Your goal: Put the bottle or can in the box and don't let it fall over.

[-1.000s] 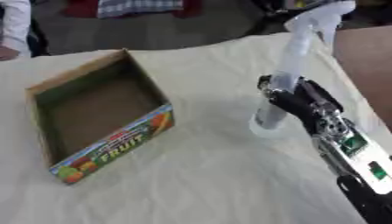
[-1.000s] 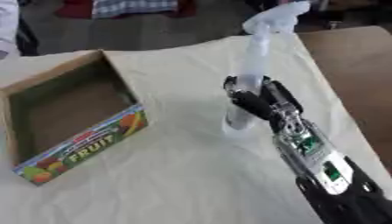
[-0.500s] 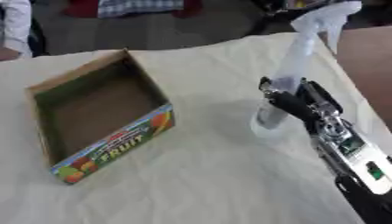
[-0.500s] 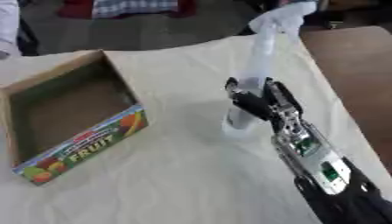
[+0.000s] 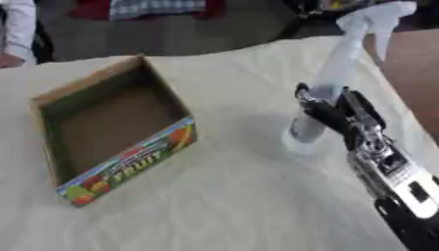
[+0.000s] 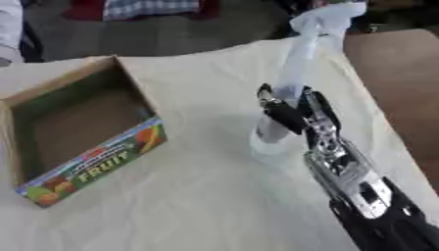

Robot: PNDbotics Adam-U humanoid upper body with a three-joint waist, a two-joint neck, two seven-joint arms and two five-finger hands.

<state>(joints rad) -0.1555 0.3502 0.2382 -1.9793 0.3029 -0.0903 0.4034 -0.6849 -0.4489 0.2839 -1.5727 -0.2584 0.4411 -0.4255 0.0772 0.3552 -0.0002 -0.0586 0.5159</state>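
A tall white spray bottle [image 5: 336, 73] stands upright on the cream cloth, right of centre, its trigger head at the top. My right hand [image 5: 334, 115] comes in from the lower right and its fingers are curled round the bottle's lower body. An open cardboard box [image 5: 111, 125] with a colourful FRUIT print on its front wall sits to the left, with nothing inside. The left hand shows in neither view.
The cream cloth [image 5: 223, 196] covers the table. Bare brown tabletop [image 6: 394, 83] shows at the far right. A person's white sleeve [image 5: 17, 29] is at the far left edge, away from the box.
None in the things themselves; the whole picture has shifted slightly, the hand stays wrapped on the standing bottle.
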